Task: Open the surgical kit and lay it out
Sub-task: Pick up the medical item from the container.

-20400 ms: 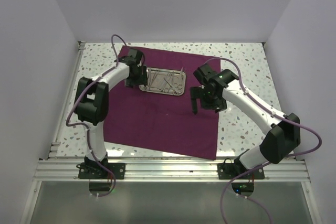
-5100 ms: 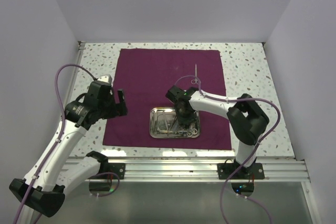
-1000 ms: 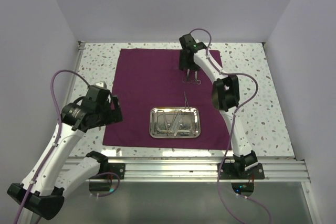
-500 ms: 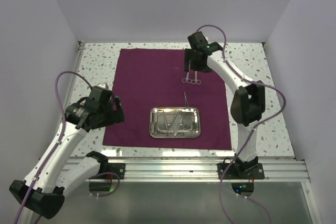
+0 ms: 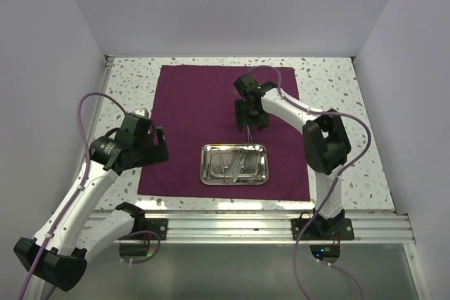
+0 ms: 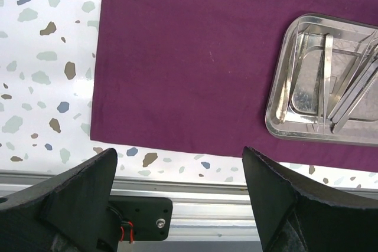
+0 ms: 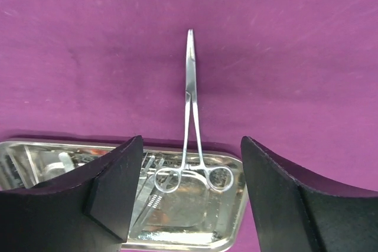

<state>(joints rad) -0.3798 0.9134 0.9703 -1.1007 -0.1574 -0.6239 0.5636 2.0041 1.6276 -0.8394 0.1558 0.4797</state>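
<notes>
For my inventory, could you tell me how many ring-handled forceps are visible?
1: the forceps lie tips on the cloth, rings over the tray; the right gripper may hide others.

Between the right gripper's (image 7: 192,143) black fingers (image 7: 112,187): silver forceps (image 7: 190,98) on plain deep-purple cloth (image 7: 88,39). Left of the left gripper (image 6: 180,154), the table (image 6: 41,57) is white, flecked grey, brown and blue; to its right, a shiny silver tray (image 6: 273,116).

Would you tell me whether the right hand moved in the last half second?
Yes: the right hand has come nearer, from the far edge of the cloth toward the steel tray.
</notes>
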